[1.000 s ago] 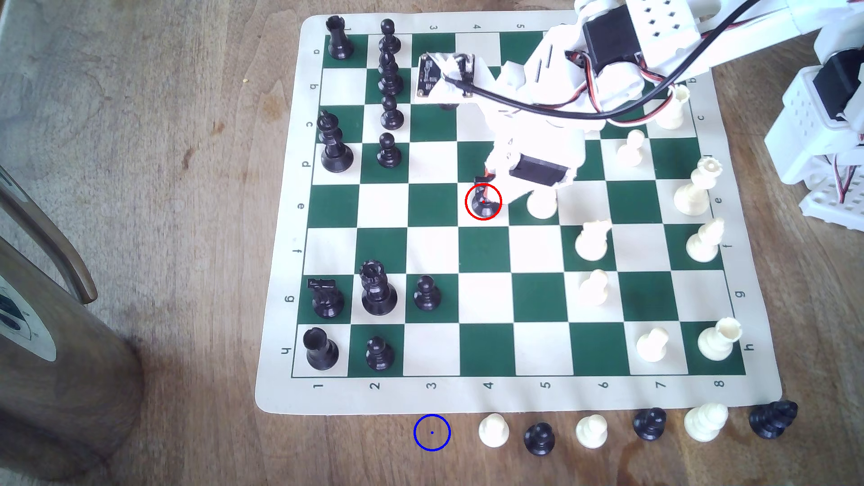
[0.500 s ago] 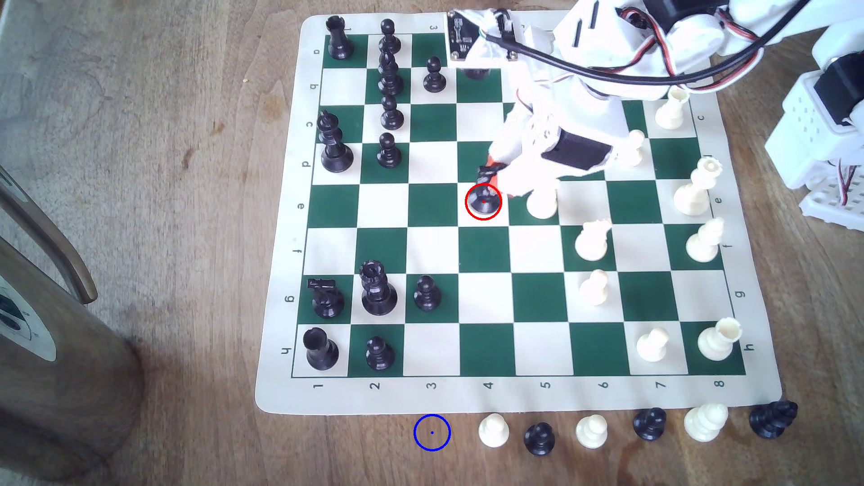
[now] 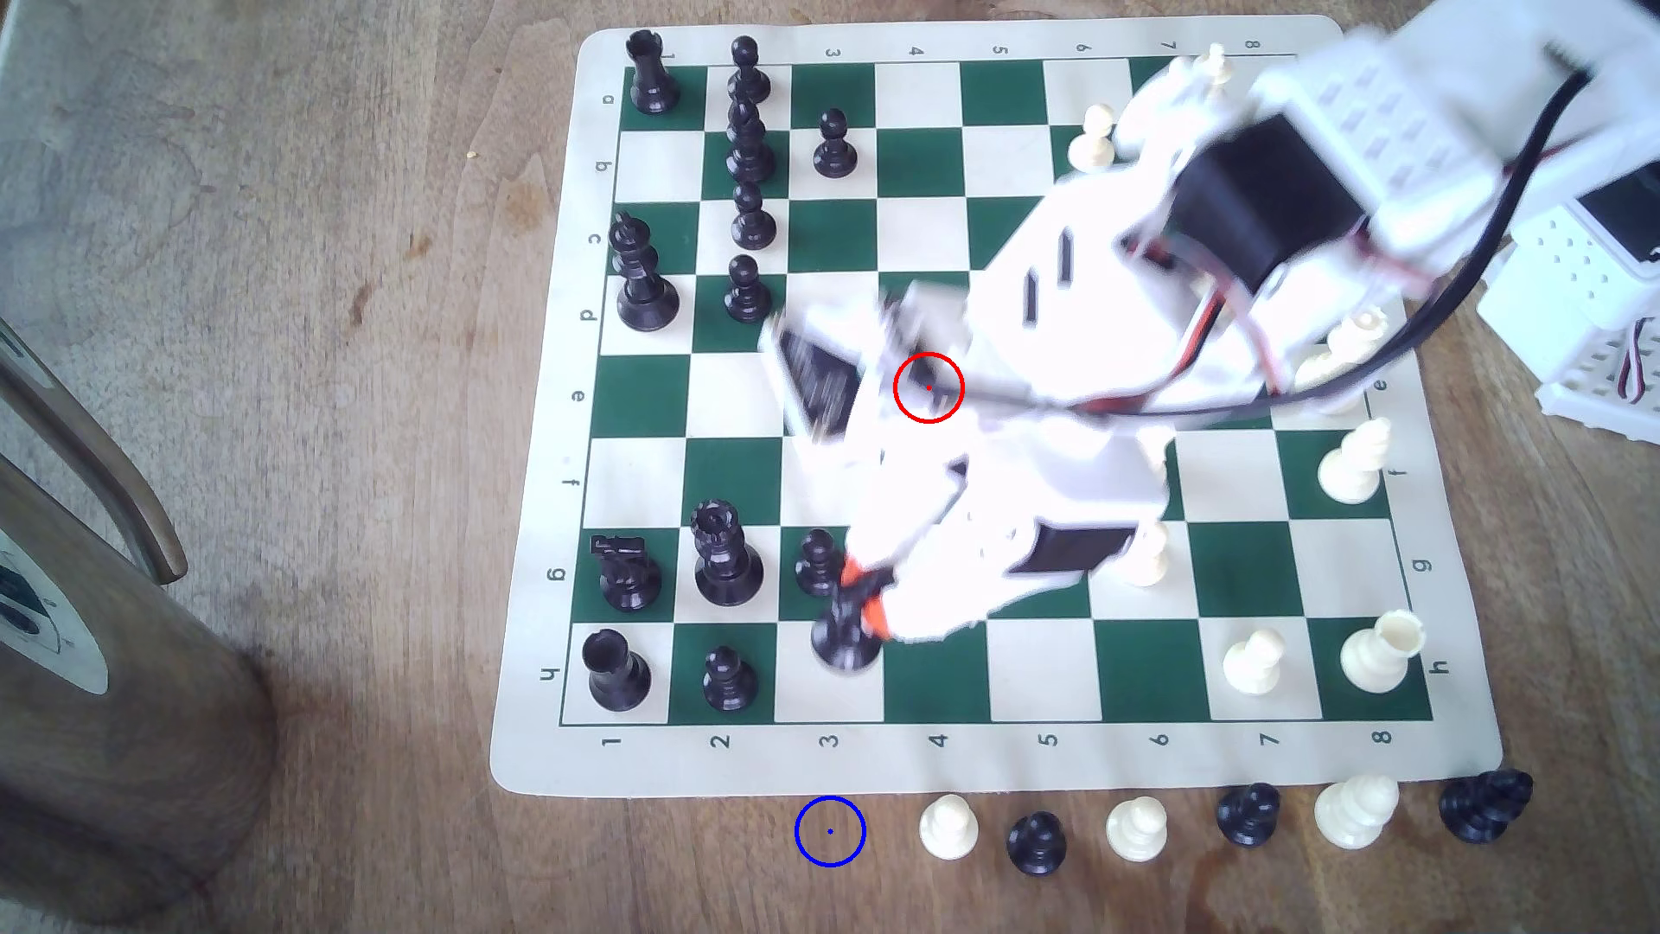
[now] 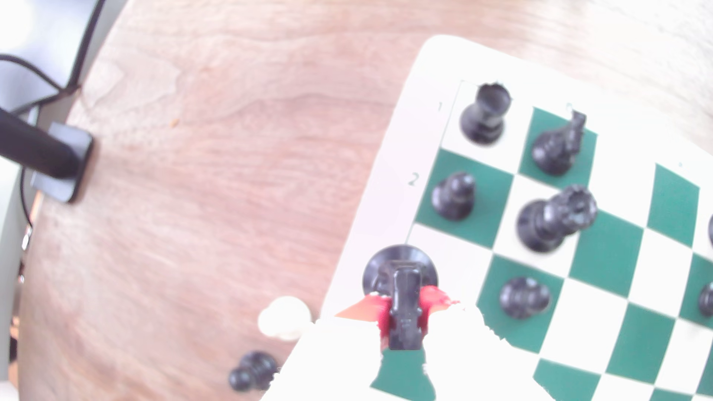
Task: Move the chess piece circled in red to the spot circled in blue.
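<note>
In the exterior view, your gripper point(image 3: 853, 597) has left the red circle point(image 3: 928, 387), which half a second ago ringed the black knight point(image 3: 844, 633) standing on its square and now rings only arm and board. The knight has travelled with the orange-tipped fingers point(image 3: 873, 615) toward seven o'clock from that ring, and it hangs blurred over the near rows of the chess mat point(image 3: 539, 763), just beside a black pawn point(image 3: 816, 564) at its eleven o'clock. The blue circle point(image 3: 829, 831) lies on bare wooden table point(image 3: 359, 449) off the mat's near edge, at six o'clock from the knight and still well apart from it, with a white pawn point(image 3: 948, 826) just beside it at three o'clock. So the lift is done and you are partway through the carry. In the wrist view, the gripper point(image 4: 403, 308) is clamped on the knight point(image 4: 403, 293), red pads pressed to both flanks of the horse head, its round base hanging over the mat's pale border point(image 4: 370, 216). The grip looks firm; watch that white pawn point(image 4: 284, 319) when you lower.
</note>
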Controlling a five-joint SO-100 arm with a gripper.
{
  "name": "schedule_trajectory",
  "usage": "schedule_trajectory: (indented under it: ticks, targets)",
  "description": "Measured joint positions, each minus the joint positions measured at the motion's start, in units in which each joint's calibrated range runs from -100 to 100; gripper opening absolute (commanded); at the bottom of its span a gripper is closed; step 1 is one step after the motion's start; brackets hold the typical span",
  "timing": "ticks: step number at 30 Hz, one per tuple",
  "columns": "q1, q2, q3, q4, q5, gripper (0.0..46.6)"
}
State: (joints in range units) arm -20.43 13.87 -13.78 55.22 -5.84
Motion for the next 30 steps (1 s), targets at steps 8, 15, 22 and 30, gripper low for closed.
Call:
schedule_trajectory:
  ticks: [8, 15, 22, 30]
  targets:
    - [-2.88, 11.73, -7.86, -1.91, 0.05, 0.2]
    - [-4.13, 18.18, -9.85, -4.54, 0.05, 0.2]
    - [-4.13, 20.86, -12.83, -6.29, 0.05, 0.2]
    - [-4.13, 22.12, -13.47, -6.77, 0.05, 0.2]
